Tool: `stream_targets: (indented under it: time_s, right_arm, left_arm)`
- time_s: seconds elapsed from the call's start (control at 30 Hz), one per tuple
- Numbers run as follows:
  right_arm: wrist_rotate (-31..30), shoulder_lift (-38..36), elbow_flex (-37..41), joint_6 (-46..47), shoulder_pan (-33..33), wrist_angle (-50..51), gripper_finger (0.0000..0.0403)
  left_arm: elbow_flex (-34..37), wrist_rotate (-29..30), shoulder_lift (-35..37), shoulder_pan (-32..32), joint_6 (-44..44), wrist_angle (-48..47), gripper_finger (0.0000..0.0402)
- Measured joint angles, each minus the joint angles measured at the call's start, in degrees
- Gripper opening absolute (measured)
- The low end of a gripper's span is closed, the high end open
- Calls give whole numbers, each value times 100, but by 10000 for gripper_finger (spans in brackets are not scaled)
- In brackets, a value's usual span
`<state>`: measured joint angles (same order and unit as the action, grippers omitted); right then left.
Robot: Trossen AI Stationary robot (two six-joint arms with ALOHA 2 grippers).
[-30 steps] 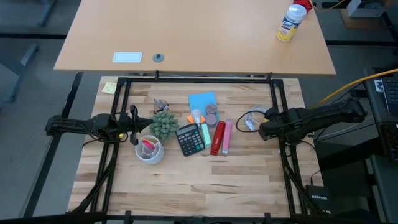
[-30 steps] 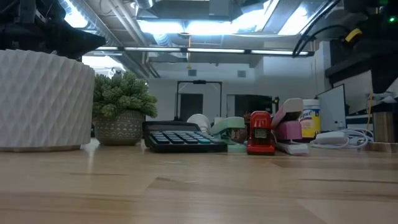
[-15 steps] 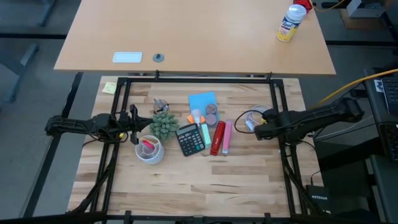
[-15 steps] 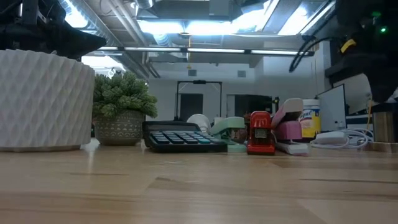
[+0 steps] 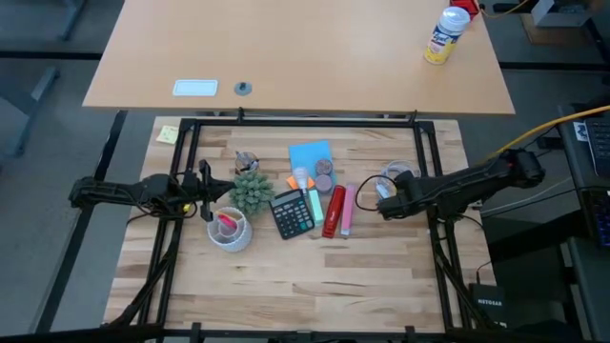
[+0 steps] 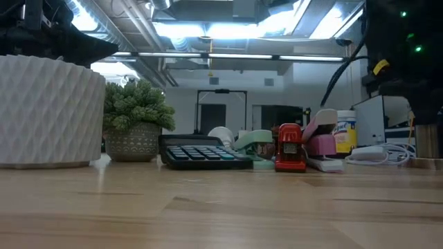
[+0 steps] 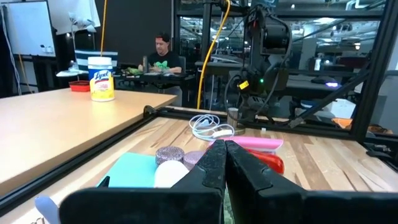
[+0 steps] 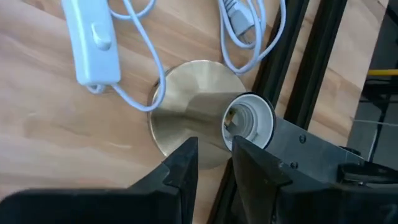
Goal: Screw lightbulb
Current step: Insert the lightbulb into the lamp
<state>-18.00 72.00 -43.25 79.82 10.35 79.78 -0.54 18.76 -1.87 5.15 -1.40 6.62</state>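
Observation:
The lightbulb (image 5: 302, 178) is small and white and lies on the table among the desk things, next to the blue pad; it also shows in the left wrist view (image 7: 171, 173) and the low view (image 6: 220, 134). The brass lamp base (image 8: 186, 118) with its white socket (image 8: 250, 122) stands at the table's right, with the white cable and switch (image 8: 93, 46) around it. My right gripper (image 5: 380, 207) hovers over the base, slightly open and empty (image 8: 214, 158). My left gripper (image 5: 206, 191) is shut and empty (image 7: 225, 149) beside the plant.
A small plant (image 5: 252, 191), a white ribbed cup (image 5: 229, 230), a black calculator (image 5: 292, 212), a red stapler (image 5: 334, 211) and a pink one (image 5: 348, 210) crowd the table's middle. Black frame rails (image 5: 434, 238) run along the sides. The near half of the table is bare wood.
My right gripper has come down a little and turned above the coiled cable and lamp base. Nothing on the table has moved.

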Motion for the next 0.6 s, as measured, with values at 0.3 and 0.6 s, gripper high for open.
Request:
stream_targets:
  time_s: [0.3, 0.6]
  right_arm:
    - [-2, 167, 222, 279, -279, -159, 104]
    - [338, 166, 222, -397, -524, -392, 104]
  left_arm:
    - [0, -1, 0, 0, -6, -218, 1]
    - [-1, -4, -4, -2, -10, -337, 1]
